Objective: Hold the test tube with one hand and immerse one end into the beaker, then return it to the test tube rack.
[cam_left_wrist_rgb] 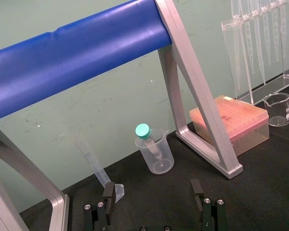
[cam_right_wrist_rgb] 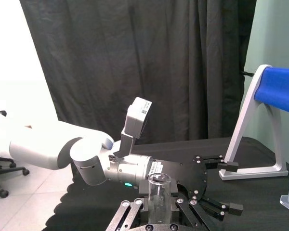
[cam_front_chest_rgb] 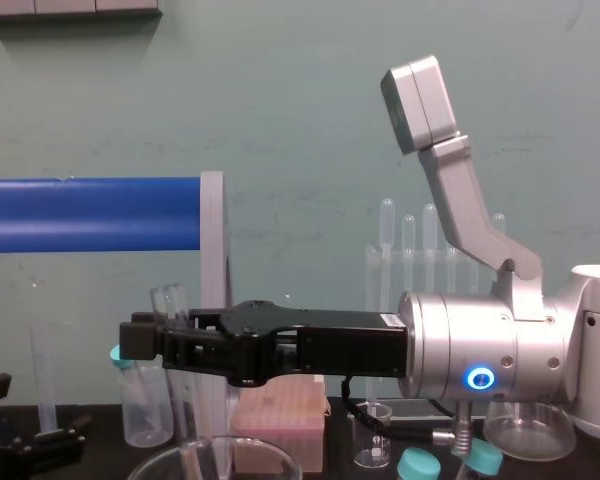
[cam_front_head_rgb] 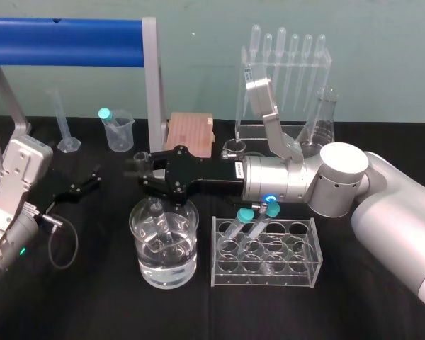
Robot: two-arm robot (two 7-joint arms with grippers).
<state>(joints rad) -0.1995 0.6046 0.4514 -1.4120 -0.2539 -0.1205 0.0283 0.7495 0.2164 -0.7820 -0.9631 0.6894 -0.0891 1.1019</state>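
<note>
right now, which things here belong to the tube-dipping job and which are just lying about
In the job: right gripper, the test tube it holds, large beaker, test tube rack.
Lying about: pipette stand, pink box, plastic cup, graduated cylinder, small glass beaker, left gripper parked open at left.

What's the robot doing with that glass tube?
The robot's right pincer grips the test tube near its top, with the bottom end dipped into the big beaker of water. The test tube rack, with two teal-capped tubes in it, stands right beside the beaker. The left pincer lies open on the table, off to the left.
</note>
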